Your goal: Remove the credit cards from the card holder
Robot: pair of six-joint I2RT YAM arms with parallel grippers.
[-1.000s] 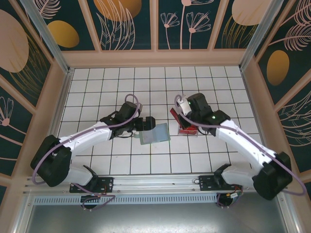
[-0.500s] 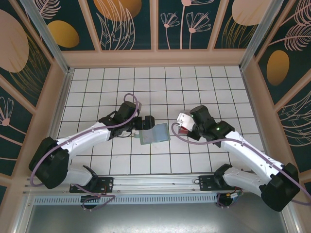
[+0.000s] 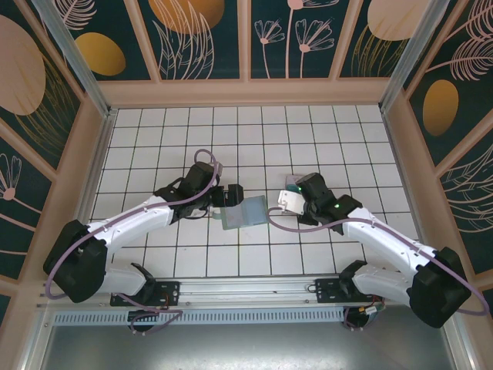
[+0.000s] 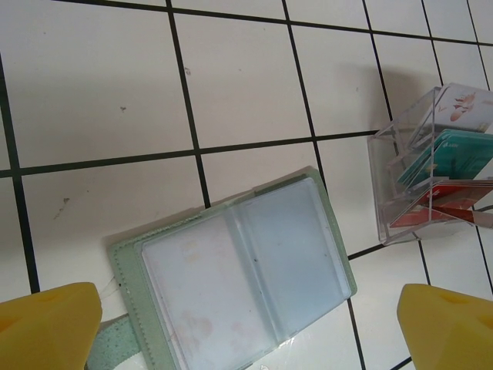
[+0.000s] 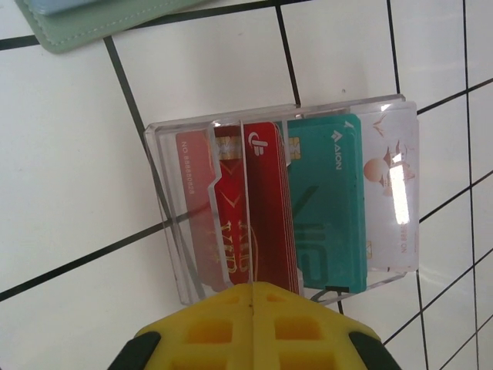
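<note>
Shifted nearward, right claw [image 5: 252, 308] hangs pressed together above cards [image 5: 327, 200] beside holder [image 4: 239, 270]; left claw [image 4: 246, 327] spread wide over holder.

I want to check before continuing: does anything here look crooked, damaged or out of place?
Nothing looks damaged or spilled. The card holder lies open and askew to the tile lines, with faint smudges on its clear pockets. The credit cards stand unevenly, overlapping, in a clear box beside it.
</note>
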